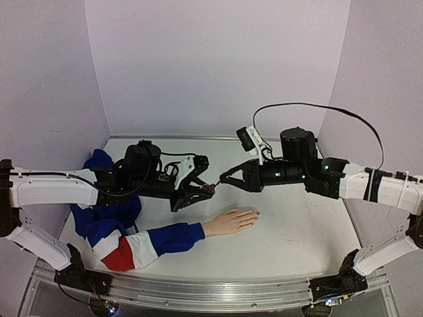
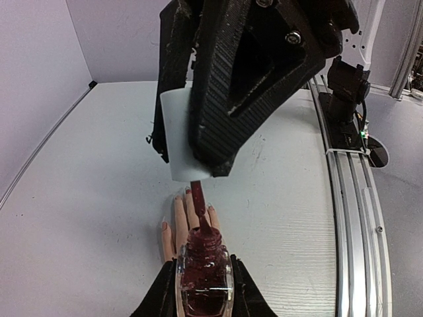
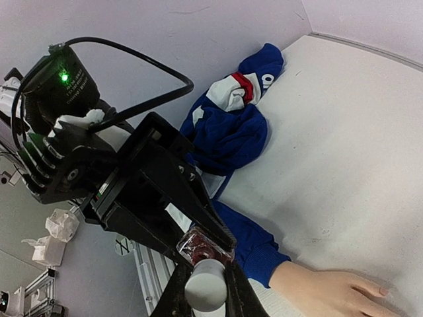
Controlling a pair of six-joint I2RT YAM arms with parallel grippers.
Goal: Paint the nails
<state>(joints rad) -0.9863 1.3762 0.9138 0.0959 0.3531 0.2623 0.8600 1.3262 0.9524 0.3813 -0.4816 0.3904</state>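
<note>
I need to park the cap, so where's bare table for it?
Bare table right of the hand, out to the right edge. Crowded on the left with the sleeve, and beyond the hand around the bottle.

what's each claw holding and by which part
Left claw holds the polish bottle by its sides; right claw pinches its pale cap, brush in the neck.

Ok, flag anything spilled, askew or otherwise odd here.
No spill shows on the table. Only oddity: the mannequin hand's blue sleeve lies bunched in a heap at the left. The polish bottle is open, the cap's brush in its neck.
</note>
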